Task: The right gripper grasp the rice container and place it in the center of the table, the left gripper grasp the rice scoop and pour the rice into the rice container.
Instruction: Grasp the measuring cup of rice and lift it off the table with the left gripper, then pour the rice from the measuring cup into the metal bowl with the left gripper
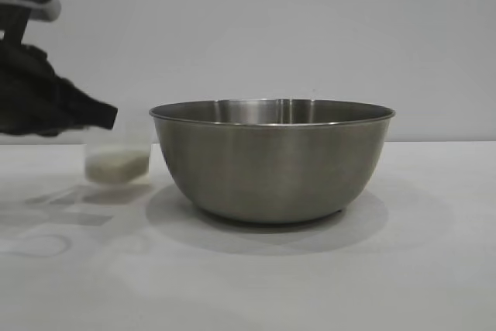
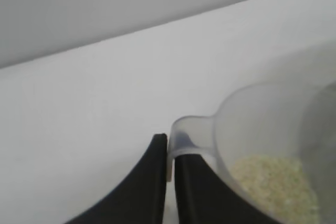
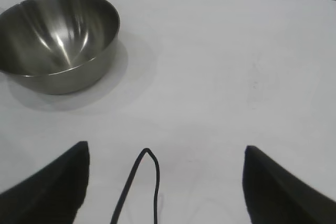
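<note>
Jaws of the left gripper (image 2: 168, 182) pinch the rice scoop (image 2: 262, 145) handle; right gripper (image 3: 165, 182) gapes empty. Next, judging: tip rice (image 2: 273, 182) into the mid-tabletop rice container (image 1: 271, 160).

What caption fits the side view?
Left gripper holding a plastic cup of rice beside a steel bowl.

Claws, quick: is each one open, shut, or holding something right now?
Left claw: shut on the scoop's handle, rice inside.
Right claw: open, holding nothing, set back from the bowl.
</note>
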`<state>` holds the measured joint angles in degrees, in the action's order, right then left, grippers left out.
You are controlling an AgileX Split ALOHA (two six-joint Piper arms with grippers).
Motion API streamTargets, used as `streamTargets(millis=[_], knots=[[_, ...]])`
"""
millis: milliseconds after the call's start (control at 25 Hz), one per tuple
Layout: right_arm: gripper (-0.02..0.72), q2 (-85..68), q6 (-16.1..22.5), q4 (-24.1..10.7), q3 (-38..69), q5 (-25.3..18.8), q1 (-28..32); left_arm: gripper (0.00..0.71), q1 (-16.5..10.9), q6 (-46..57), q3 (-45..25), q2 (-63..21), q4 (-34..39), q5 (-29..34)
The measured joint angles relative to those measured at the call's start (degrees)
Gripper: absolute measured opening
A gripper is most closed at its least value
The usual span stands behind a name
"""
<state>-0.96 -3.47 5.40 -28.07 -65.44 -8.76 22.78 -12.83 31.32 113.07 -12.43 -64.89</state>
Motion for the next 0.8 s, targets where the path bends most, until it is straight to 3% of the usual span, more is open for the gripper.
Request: streamTargets(millis=[280, 800], knots=[[0.515, 0.0, 0.0, 0.0, 0.0, 0.0, 0.0, 0.000, 0.0, -10.8, 5.7, -5.3, 8.0, 0.1], [0.515, 0.0, -0.1, 0.0, 0.0, 0.0, 0.0, 0.000, 0.0, -30.6, 16.1, -5.4, 26.8, 0.1]])
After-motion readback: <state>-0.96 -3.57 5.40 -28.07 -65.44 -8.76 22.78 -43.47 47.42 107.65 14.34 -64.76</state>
